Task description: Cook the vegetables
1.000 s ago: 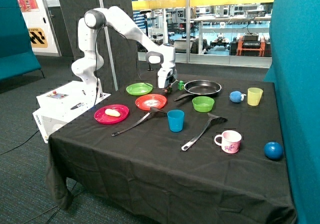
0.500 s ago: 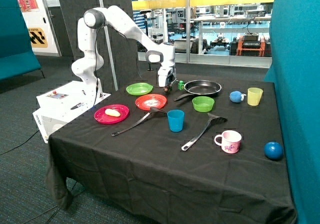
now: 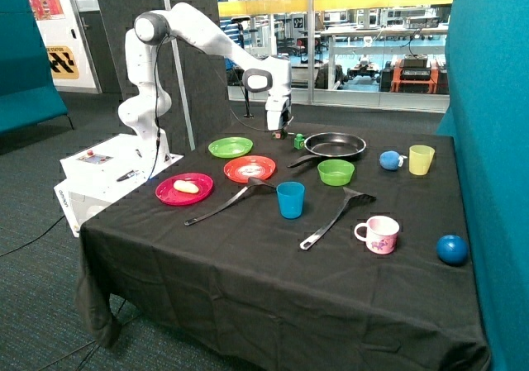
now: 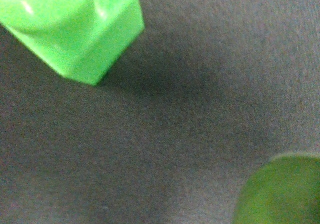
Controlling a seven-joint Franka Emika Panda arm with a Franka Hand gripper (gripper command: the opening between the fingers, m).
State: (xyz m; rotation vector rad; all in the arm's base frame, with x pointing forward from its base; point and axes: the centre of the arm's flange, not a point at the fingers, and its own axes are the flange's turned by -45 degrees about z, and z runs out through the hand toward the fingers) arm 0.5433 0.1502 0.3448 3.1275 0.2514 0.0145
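From outside, the claw point(image 3: 282, 128) was seen raised above the table's point(image 3: 248, 255) far edge, its state impossible to tell. The pale yellow oblong toy vegetable point(image 3: 187, 187) lay on the pink plate point(image 3: 169, 195); judged light, rigid and smooth, it was best taken across its narrow middle.

At the wrist, a bright green plastic cube point(image 4: 75, 27) was shown on the black cloth, and a dark green rounded lump point(image 4: 282, 194) held in the claw above it.

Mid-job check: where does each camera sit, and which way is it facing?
Outside view: stands off the near side of the table and looks across it at the whole arm; the claw hangs above the table beside the green cube, between the green plate and the pan.
Wrist view: on the wrist, looks down at the table; no part of the robot shows.
Shared: the green cube and the black table surface.
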